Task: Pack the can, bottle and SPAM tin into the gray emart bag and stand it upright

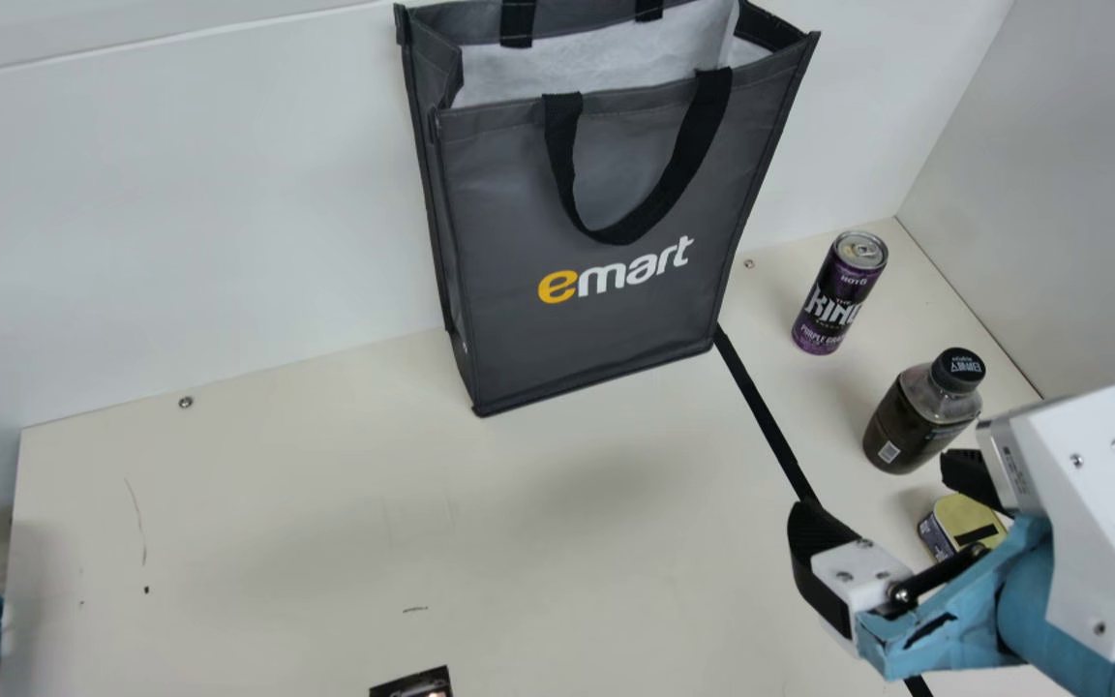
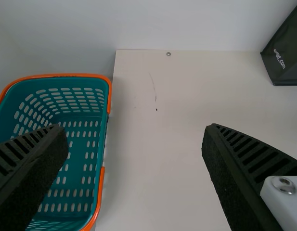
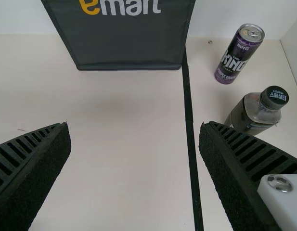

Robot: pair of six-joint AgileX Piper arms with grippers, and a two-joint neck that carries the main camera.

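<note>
From here I see the gray emart bag [image 1: 606,319] upright near the far edge of the cream table [image 1: 325,523], its mouth up, one black handle [image 1: 627,230] looped down over the front and something white [image 1: 596,63] inside. A black strip [image 1: 761,411] runs from its lower right corner toward the near edge.

The three items are all outside the bag, right of that strip. The purple can [image 1: 838,295] stands near the far right corner; the dark bottle [image 1: 916,421] with its black cap is upright by the right edge; the SPAM tin [image 1: 964,528], yellow lid up, is nearer me, partly hidden by the right arm.

The right gripper [image 1: 880,489] is over the strip side of the table, fingers spread wide, nothing between them. The left gripper [image 2: 135,129] is spread too, and empty. Beside the table's left edge there's a teal basket [image 2: 90,103] with orange trim.
</note>
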